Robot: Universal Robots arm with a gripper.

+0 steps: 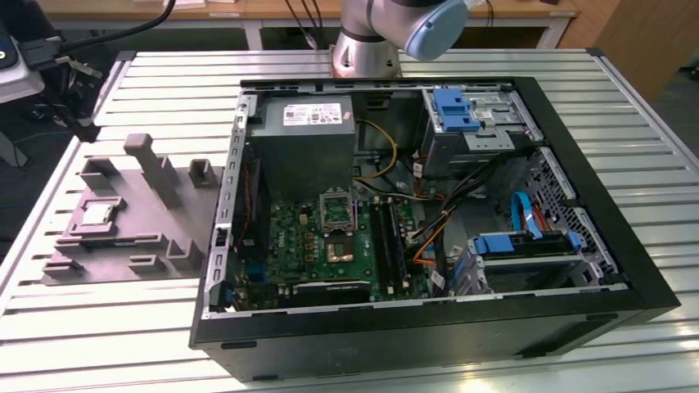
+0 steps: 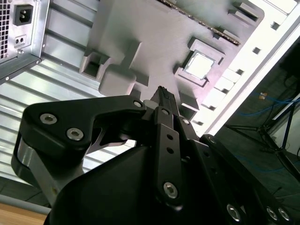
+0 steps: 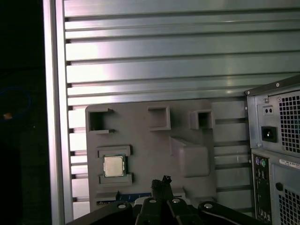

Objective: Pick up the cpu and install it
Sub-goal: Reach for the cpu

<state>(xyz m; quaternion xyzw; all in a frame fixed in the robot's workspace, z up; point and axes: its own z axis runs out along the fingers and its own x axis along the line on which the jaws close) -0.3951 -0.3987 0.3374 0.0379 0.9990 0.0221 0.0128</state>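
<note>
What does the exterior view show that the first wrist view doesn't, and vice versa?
Exterior view: the open inside of the case, with motherboard and bare socket, plus the arm base.
First wrist view: the gripper and the power inlet on the case's rear.
Both: the cpu sitting in the grey tray on the slatted table, beside the case.

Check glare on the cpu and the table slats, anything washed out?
Second wrist view: the small square silvery cpu is nearly blown out white in its grey moulded tray. First wrist view: its top reads fine, but the ribbed aluminium table carries bright glare bands. Exterior view: slats washed out white at the left and front, and the open black computer case is dim inside.
</note>
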